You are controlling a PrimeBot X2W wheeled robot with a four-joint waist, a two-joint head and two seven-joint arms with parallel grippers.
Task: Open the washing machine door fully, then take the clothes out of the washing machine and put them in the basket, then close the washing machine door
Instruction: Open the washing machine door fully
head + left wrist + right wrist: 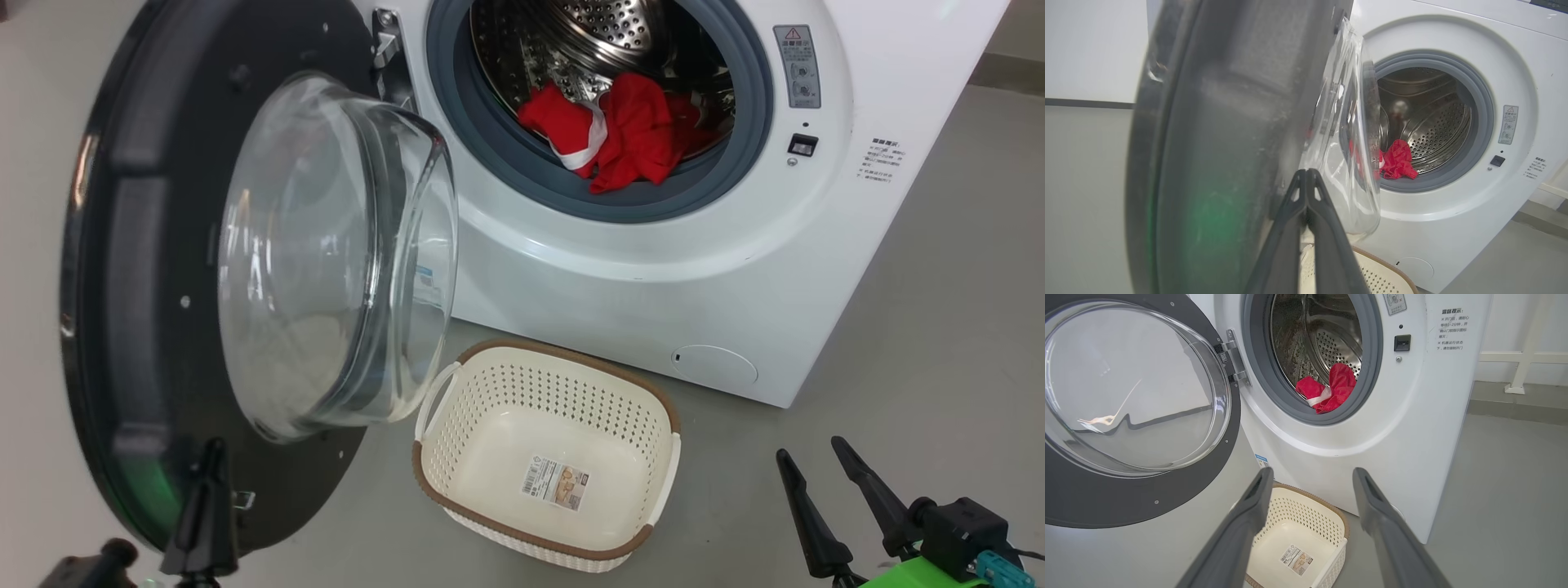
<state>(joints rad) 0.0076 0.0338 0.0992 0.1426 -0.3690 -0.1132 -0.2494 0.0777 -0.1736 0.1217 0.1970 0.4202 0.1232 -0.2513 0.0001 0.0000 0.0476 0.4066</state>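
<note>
2 hands show in the head view. Left hand (214, 451): fingers pressed together, nothing between them, tip pointing up at the lower inner face of the door (139, 286); whether it touches the door cannot be judged. Right hand (811, 449): fingers spread wide, holding nothing, low at the right, well apart from the washing machine (637, 278). Door stands open to the left on its hinge (385, 45), with the inner side and glass bowl (326, 261) facing the camera. Clothes (629, 131): 1 red bundle with a white band, lying at the front bottom of the drum (604, 33) and lapping onto the grey-blue gasket (506, 155). Basket (563, 357): upright on the floor (939, 327), just in front of the washing machine, near the lower edge of the glass bowl; a paper label (557, 483) shows on its bottom. In the right wrist view the basket lies beyond and between the spread fingers.
</note>
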